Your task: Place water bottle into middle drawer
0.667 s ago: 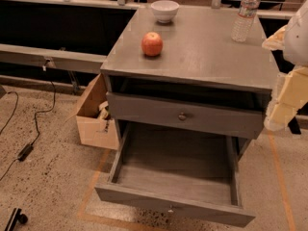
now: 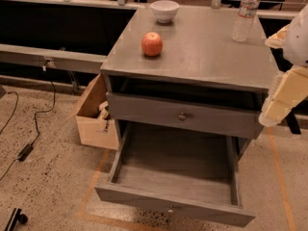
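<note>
This looks like a robotics lab or test bay rather than a home. The speckled hard floor [image 2: 48,186] is marked with orange tape [image 2: 281,177], loose cables [image 2: 36,124] and a power brick trail across it, and an open cardboard box [image 2: 91,119] of oddments sits on the ground. Long dark workbenches [image 2: 48,57] run behind a lone grey cabinet whose counter [image 2: 207,57] stands inside the taped lines. The robot's cream tool [image 2: 270,115] hangs at the right edge, just beside the cabinet's upper front corner.

The view's right edge cuts off the gripper [image 2: 280,102] beside the cabinet [image 2: 202,57].
</note>
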### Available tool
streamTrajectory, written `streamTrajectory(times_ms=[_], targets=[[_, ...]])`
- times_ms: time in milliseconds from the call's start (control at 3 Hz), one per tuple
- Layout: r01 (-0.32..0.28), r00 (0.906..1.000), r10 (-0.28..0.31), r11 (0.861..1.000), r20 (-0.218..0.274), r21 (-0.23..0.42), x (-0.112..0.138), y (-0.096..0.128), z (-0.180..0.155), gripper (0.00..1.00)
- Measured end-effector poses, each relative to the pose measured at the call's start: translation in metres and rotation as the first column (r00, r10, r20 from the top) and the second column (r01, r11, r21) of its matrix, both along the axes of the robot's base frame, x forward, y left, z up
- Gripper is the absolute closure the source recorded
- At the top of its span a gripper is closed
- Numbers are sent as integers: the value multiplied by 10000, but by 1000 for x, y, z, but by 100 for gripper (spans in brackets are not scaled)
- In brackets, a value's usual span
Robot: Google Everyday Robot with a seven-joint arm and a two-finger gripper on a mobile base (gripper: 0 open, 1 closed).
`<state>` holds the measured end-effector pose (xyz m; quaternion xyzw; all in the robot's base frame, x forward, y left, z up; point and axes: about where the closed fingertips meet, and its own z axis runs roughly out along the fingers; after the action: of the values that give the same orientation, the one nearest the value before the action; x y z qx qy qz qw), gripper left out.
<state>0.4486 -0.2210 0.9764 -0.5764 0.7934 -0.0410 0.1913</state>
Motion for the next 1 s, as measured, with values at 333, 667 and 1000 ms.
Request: streamTrajectory(times_ms=[333,667,1000], targets=[[1124,9915,-1172,9903,570,816,22,-28,-26,0],[1764,9665,-2124,9575,1443,2281,68,-59,-40,0],[1314,9248,-2528,9136,2844,3849,143,-72,-29,0]])
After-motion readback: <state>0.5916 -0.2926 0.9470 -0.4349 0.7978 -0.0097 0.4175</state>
